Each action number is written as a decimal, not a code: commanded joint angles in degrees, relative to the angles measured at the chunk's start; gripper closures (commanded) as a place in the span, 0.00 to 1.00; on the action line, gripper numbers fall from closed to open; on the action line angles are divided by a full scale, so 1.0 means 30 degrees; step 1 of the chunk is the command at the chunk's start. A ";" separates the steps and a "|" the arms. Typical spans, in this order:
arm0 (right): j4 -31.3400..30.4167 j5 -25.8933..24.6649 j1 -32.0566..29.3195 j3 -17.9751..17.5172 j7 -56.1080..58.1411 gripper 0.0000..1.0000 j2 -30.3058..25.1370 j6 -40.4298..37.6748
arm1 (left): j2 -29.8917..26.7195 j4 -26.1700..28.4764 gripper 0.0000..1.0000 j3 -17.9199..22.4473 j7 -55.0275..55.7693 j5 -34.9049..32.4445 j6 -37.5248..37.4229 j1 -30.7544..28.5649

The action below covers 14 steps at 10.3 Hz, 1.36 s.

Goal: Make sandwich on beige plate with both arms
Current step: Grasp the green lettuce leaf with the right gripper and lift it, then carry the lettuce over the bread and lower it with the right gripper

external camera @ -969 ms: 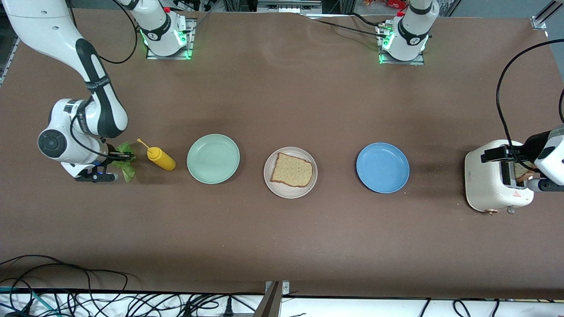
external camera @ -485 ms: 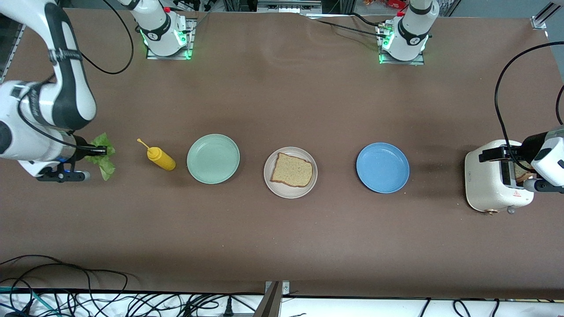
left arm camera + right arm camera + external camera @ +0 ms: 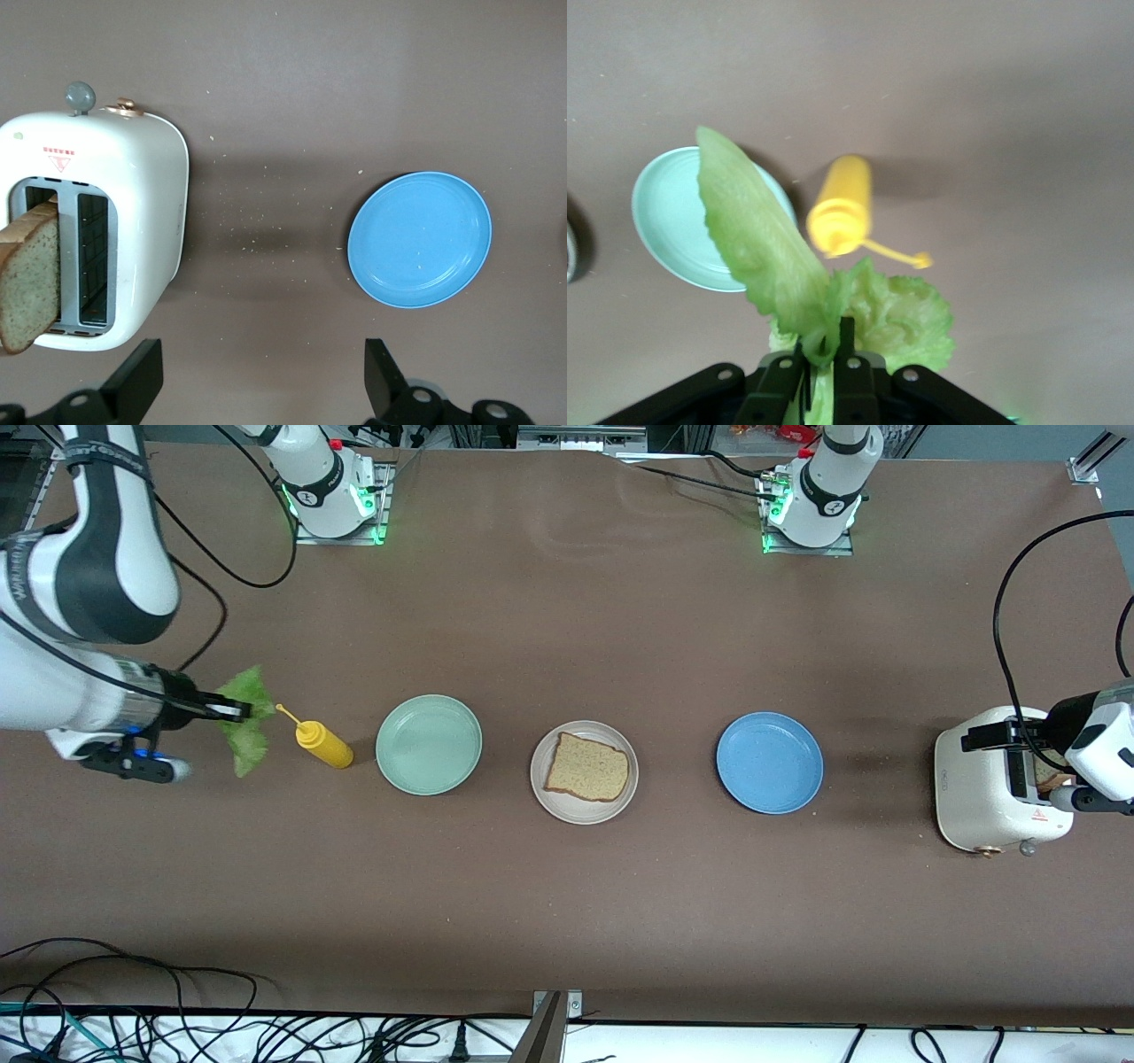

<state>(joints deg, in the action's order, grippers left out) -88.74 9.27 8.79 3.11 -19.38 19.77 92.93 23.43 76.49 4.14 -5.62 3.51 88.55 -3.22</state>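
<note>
One brown bread slice (image 3: 587, 767) lies on the beige plate (image 3: 542, 793) at the table's middle. My right gripper (image 3: 237, 710) is shut on a ruffled green lettuce leaf (image 3: 244, 731) and holds it in the air beside the yellow bottle, at the right arm's end; the right wrist view shows the gripper (image 3: 827, 338) pinching the leaf (image 3: 762, 239). A second bread slice (image 3: 31, 283) stands in the white toaster (image 3: 133, 221). My left gripper (image 3: 261, 385) is open and empty over the bare table beside the toaster (image 3: 988, 788).
A yellow squeeze bottle (image 3: 321, 744) lies beside the mint green plate (image 3: 429, 744). A blue plate (image 3: 769, 762) sits between the beige plate and the toaster. Cables run along the table's near edge.
My right gripper has lifted the lettuce off the table, swung out toward the table's end, then back toward the yellow bottle. The left gripper has hardly moved.
</note>
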 commanded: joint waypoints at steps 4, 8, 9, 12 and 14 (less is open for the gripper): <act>0.0577 0.1745 0.5582 0.0105 -0.9750 1.00 0.2634 0.4992 | -0.0135 0.0078 0.00 -0.0121 -0.0264 -0.0583 0.0015 -0.0041; 0.2066 0.2389 0.8457 -0.0334 -1.6545 1.00 0.5326 0.9440 | -0.0135 0.0107 0.00 -0.0121 -0.0264 -0.0583 0.0015 -0.0041; 0.2622 0.2361 0.9161 -0.0363 -1.8828 1.00 0.6321 1.0817 | -0.0135 0.0107 0.00 -0.0121 -0.0264 -0.0583 0.0015 -0.0041; 0.4324 0.2390 1.0366 -0.0364 -2.3586 1.00 0.8961 1.4483 | -0.0135 0.0107 0.00 -0.0121 -0.0264 -0.0583 0.0015 -0.0041; 0.4415 0.2360 1.1127 -0.0335 -2.4765 1.00 1.0192 1.6445 | -0.0135 0.0107 0.00 -0.0121 -0.0235 -0.0583 0.0015 -0.0041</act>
<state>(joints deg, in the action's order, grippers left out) -78.77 15.50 40.54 1.61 -90.81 46.63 139.40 23.55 76.55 4.15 -5.62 3.50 88.58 -3.23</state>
